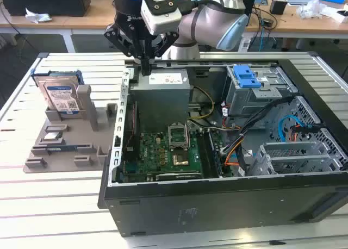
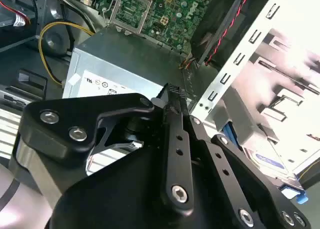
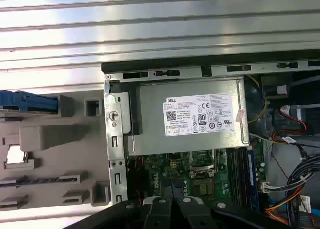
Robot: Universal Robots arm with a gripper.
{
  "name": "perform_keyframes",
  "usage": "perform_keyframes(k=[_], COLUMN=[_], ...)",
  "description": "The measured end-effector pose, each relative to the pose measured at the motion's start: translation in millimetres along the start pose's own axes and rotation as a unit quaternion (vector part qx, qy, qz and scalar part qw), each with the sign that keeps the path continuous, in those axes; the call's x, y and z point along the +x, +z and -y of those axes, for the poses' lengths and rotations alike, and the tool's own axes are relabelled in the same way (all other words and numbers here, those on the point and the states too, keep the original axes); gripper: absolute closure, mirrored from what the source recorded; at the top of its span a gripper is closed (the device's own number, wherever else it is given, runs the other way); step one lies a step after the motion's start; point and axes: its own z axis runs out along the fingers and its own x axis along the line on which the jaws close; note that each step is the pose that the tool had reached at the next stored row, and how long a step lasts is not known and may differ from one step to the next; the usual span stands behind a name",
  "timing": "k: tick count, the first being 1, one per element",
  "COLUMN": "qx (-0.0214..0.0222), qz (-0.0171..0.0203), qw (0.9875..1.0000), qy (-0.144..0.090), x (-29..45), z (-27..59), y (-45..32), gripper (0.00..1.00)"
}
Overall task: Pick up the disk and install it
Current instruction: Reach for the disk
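The disk point(image 1: 61, 95), at the exterior view's left, has its lower part hidden behind its grey holder point(image 1: 86, 105) (one post covers a corner). In the first wrist view the edge cuts off the claw point(image 3: 172, 194).

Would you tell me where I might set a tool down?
The white slatted table is bare at the exterior view's lower left, bordered by the grey fixture tray and open black computer case. Crowded: the tray, holding the blue-framed silver disk, and the case interior.
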Motion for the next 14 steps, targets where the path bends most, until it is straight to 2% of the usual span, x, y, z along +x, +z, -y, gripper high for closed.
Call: perform_keyframes(k=[2, 14], qx=[0.0, 0.0], qz=[0.0, 0.0], qw=[1.0, 1.0], qy=[0.0, 0.0], x=[1.6, 24.1], z=[0.1, 1.8], y=[-0.1, -0.6], gripper=[0.89, 0.89])
